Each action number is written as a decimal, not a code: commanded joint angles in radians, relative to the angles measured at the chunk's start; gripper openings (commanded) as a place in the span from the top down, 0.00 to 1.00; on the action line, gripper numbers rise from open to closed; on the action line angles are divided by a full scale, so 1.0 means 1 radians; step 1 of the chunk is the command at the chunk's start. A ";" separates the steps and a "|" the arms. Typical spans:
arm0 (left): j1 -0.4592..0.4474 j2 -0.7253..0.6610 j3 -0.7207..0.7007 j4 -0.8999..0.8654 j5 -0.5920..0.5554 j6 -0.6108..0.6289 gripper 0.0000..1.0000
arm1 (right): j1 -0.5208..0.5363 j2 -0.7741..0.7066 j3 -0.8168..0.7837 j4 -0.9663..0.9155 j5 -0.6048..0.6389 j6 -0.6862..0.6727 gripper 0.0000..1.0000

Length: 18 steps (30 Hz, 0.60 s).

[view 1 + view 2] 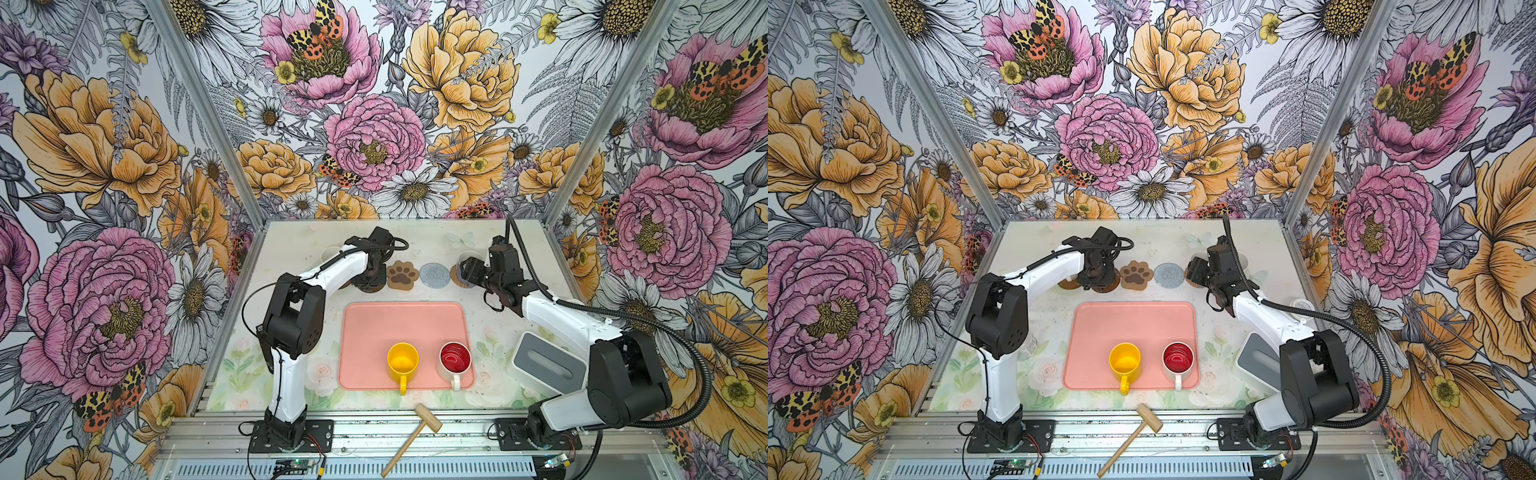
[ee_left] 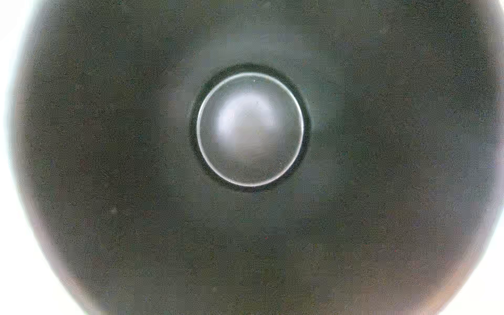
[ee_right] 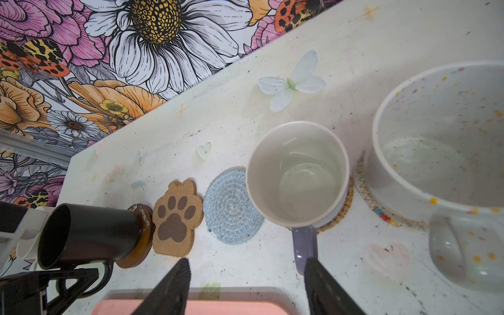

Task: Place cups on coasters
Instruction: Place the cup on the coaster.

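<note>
Plainly, the coming move turns on the two mugs that stand on the pink tray [image 1: 403, 320]. At the tray's near edge are the yellow mug [image 1: 402, 361], about mid-edge, and the white mug with red inside [image 1: 455, 359], at the near right corner. Both are upright, with handles pointing out over that edge toward the arm bases.

Just beyond the tray's far edge lie two bare coasters side by side: the paw coaster [image 1: 402, 275] and the grey-blue woven coaster [image 1: 434, 274].

Beyond the far left corner the left gripper [image 1: 368, 277] hangs over the black mug [image 3: 90, 231], which rests on a brown disc [image 3: 141, 240] (the left wrist view looks straight down into it). Whether its jaws pinch the mug I cannot tell.

Beyond the far right corner the right gripper [image 3: 246, 261] stands spread and empty. The lavender mug [image 3: 297, 174] sits on the tan woven coaster [image 3: 346, 201], its handle just beside one finger.

By my judgement the right arm is nearer the white mug with red inside, which lies back from its claw across the tray's whole depth. That handle's long axis runs near-to-far, so spread jaws would straddle it crosswise.
</note>
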 commanded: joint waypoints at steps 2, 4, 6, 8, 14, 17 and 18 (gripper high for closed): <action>0.004 0.001 -0.006 0.054 -0.040 -0.015 1.00 | -0.005 -0.003 -0.010 0.019 -0.003 0.004 0.32; 0.006 0.002 -0.007 0.054 -0.038 -0.016 1.00 | -0.005 -0.002 -0.009 0.019 -0.002 0.004 0.32; 0.004 0.003 -0.009 0.054 -0.037 -0.017 1.00 | -0.005 -0.002 -0.009 0.019 -0.002 0.004 0.32; 0.005 0.004 -0.010 0.053 -0.036 -0.018 1.00 | -0.007 -0.001 -0.009 0.019 -0.003 0.005 0.32; 0.003 0.010 -0.009 0.054 -0.025 -0.020 1.00 | -0.007 -0.002 -0.011 0.019 -0.002 0.004 0.32; 0.004 0.010 -0.012 0.052 -0.021 -0.023 0.97 | -0.009 -0.003 -0.011 0.019 -0.005 0.005 0.32; 0.005 0.011 -0.013 0.052 -0.019 -0.024 0.96 | -0.008 -0.003 -0.011 0.019 -0.005 0.005 0.32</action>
